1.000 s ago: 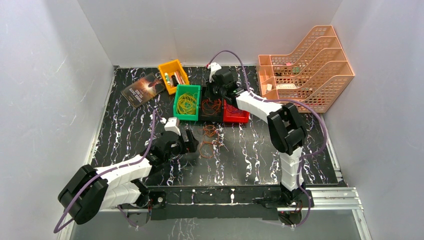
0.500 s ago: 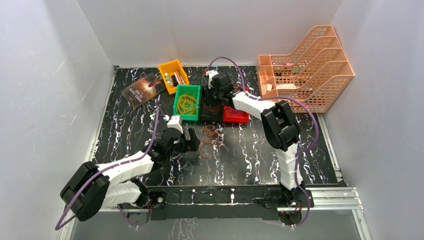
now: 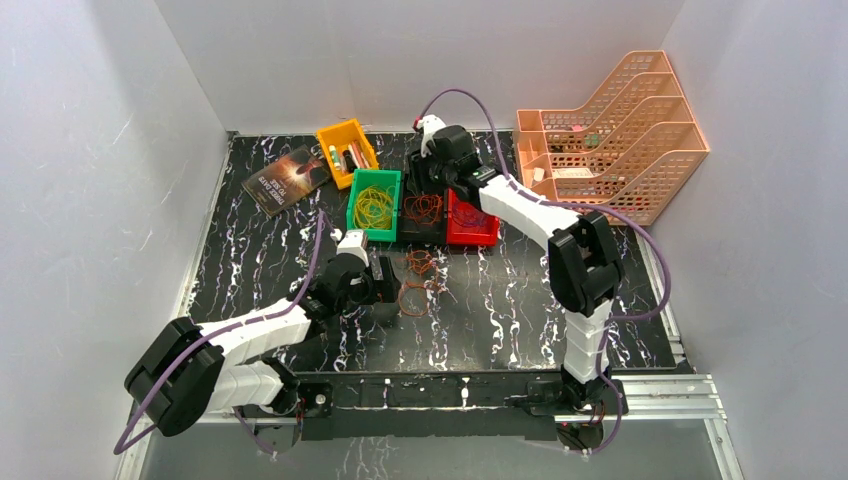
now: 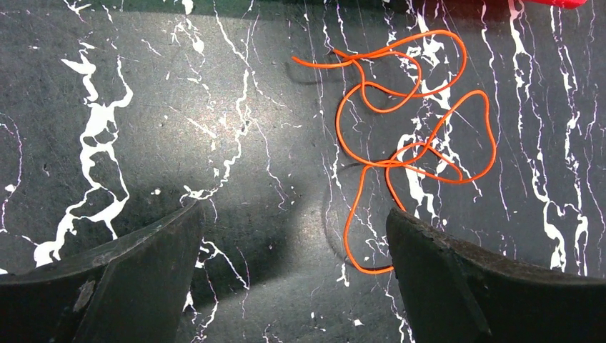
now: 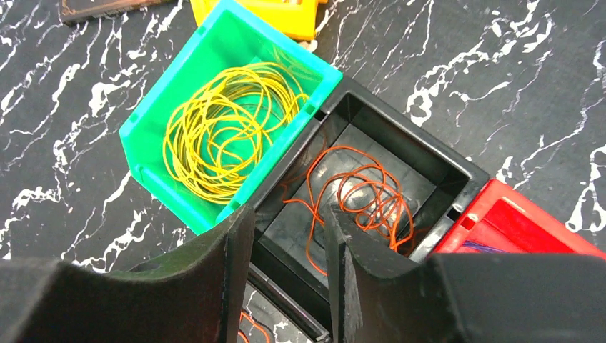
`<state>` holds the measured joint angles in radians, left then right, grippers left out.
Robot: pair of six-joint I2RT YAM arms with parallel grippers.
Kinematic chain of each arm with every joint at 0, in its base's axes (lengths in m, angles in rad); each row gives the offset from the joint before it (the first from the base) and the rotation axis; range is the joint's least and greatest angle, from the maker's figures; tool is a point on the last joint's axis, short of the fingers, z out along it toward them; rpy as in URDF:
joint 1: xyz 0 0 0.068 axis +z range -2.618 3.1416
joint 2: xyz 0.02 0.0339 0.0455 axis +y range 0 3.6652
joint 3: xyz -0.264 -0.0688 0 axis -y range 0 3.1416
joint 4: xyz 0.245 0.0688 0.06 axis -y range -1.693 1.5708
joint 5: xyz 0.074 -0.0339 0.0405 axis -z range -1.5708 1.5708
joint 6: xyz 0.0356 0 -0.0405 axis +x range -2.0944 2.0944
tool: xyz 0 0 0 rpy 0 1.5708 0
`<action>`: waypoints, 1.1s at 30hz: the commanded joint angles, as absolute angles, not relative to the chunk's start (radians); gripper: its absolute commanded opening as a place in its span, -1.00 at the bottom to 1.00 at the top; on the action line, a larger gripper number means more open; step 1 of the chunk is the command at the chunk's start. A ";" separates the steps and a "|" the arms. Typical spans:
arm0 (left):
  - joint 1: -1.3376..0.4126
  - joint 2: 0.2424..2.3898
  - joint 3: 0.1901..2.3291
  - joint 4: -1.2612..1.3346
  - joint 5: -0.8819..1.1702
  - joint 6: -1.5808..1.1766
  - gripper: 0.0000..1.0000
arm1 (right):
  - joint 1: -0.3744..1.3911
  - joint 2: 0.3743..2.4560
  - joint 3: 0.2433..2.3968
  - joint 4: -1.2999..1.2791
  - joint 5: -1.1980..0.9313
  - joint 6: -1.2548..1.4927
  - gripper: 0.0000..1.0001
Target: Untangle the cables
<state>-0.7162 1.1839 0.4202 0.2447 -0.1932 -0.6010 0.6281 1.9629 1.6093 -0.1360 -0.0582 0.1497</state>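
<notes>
Three pale walls [image 3: 100,150] close in a black tabletop [image 3: 560,300] veined with white. Along its far side stand a yellow bin [image 3: 330,133], a green bin [image 3: 375,174] holding yellow cables [image 5: 221,136], a black bin [image 3: 421,240] holding orange cables [image 5: 364,200], and a red bin [image 3: 472,235]. A book [image 3: 287,178] lies to the left and a peach file rack [image 3: 610,140] stands to the right. Nearer the arms, loose orange cables [image 4: 396,163] lie on bare tabletop. The left hand [image 4: 296,243] hangs beside them, fingers wide apart and empty. The right hand [image 5: 289,229] hangs over the black bin, fingers partly apart, gripping nothing.
</notes>
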 commanded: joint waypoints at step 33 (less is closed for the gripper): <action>-0.717 1.059 0.473 0.216 -0.240 -0.440 0.97 | 0.713 1.337 0.640 0.269 -0.126 0.739 0.03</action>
